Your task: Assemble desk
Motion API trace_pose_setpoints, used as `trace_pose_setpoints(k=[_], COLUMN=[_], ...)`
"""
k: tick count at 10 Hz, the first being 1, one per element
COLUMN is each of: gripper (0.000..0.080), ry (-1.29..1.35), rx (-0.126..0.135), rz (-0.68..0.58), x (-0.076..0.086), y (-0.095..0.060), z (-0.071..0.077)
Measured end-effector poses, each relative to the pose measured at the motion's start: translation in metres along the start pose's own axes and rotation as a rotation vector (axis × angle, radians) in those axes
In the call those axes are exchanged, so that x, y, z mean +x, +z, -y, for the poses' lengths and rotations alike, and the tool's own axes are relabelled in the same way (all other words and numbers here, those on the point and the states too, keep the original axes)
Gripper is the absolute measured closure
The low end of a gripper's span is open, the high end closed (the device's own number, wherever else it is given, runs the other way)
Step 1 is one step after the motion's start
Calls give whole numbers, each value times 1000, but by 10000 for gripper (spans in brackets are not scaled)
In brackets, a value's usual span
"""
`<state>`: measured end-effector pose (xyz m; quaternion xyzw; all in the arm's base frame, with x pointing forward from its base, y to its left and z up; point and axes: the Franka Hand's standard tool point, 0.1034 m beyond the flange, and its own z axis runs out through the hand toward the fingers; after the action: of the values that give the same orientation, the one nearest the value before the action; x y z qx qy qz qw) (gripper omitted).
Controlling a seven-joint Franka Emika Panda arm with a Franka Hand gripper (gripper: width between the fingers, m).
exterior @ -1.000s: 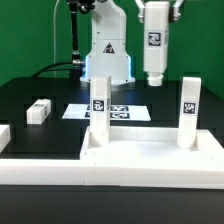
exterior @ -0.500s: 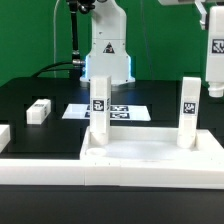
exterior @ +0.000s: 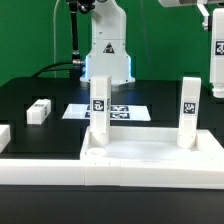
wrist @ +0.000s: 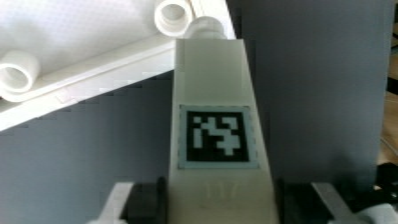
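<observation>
The white rimmed desk panel lies at the front of the table. Two tagged white legs stand upright on it, one at the exterior view's left and one at its right. My gripper is at the exterior view's right edge, partly cut off. It is shut on a third tagged leg, which hangs high above the panel's right side. In the wrist view the held leg runs out from between my gripper, over a corner of the panel.
A loose white leg lies on the black table at the exterior view's left, with another white piece at the left edge. The marker board lies behind the panel. The robot base stands at the back.
My gripper has carried the held leg from above the panel's middle to the exterior view's right edge and slightly lower. It has moved more slowly over the last half second.
</observation>
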<state>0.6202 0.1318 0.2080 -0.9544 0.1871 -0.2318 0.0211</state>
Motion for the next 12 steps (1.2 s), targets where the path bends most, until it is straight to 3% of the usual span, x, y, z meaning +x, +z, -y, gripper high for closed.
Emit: trace_pose_setpoints(k=[4,9,10,12], gripper=[512,512,512,512], ry=[-20,-17,-37,-57], rx=[-16,-4,9,-9], rz=[-6,11,-4,1], x=[-1,-6,-8,-9], y=[34,40,47,57], z=[3,4,1,-7])
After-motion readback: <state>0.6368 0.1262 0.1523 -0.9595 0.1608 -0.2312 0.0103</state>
